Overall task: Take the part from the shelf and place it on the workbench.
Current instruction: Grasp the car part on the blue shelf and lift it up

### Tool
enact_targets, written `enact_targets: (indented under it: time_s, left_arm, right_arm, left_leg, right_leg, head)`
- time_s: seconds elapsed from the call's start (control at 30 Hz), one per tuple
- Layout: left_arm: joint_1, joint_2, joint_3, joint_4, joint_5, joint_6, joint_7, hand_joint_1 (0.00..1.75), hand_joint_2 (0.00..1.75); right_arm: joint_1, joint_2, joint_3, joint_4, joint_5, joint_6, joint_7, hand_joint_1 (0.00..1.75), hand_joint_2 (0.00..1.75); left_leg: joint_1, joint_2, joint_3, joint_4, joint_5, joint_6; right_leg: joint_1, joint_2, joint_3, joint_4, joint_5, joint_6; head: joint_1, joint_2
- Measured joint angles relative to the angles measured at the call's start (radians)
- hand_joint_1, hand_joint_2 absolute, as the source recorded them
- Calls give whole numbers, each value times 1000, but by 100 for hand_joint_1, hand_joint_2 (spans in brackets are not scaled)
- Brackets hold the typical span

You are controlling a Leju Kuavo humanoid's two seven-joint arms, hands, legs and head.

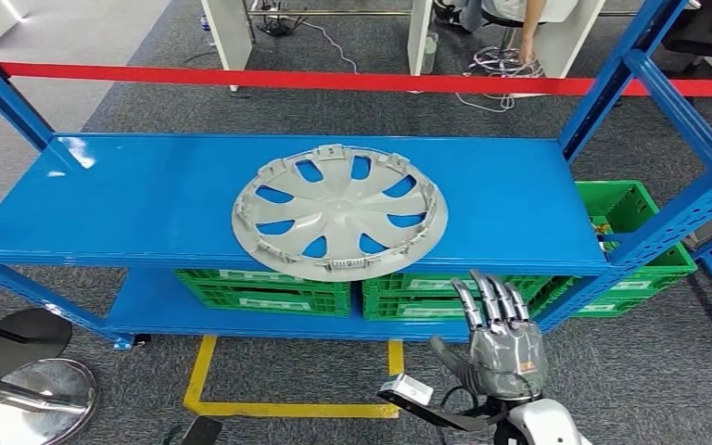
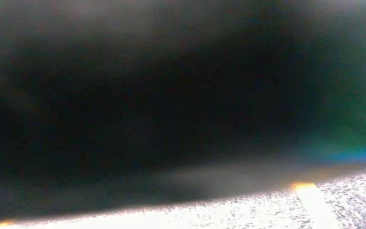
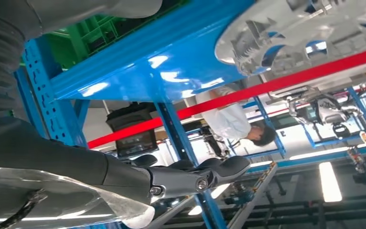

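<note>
From the head view, the right hand is raised in front of the shelf with its fingers straight, slightly spread and holding nothing; the part, a grey wheel cover, lies flat on the upper shelf board, beyond the fingertips and off toward their left, well apart from them. Its near rim sits right at the board's front edge, so a clumsy push from below or the side could, I judge, tip it off onto the green crates under the shelf. The disc is wide and thin, and one hand closing on its rim may let it sag or slip. In the left wrist view all is dark and blurred, so I cannot tell how the left hand's fingers lie. In the right wrist view the thumb reaches out empty, the part's rim ahead of it beyond the shelf edge; rising too soon could knock the fingers against that edge.
</note>
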Motion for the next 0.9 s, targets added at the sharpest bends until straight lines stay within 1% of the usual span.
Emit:
enact_targets:
  time_s: [0.3,0.6,0.9]
  left_arm:
    - [-1,4,-10,0,-10,-18,2,0,0]
    - [-2,6,-20,0,-12,-22,3,0,0]
    - [-10,5,-32,0,-26,-42,22,0,0]
  right_arm:
    - [-53,-4,43,60,38,5,12,0,175]
    - [-70,-3,62,86,46,7,13,0,175]
    - [-112,31,96,105,68,36,3,0,175]
  left_leg:
    - [0,0,0,0,0,0]
    - [0,0,0,0,0,0]
    - [0,0,0,0,0,0]
  right_leg:
    - [0,0,0,0,0,0]
    - [0,0,0,0,0,0]
    - [0,0,0,0,0,0]
  head:
    - [0,0]
    - [0,0]
    - [0,0]
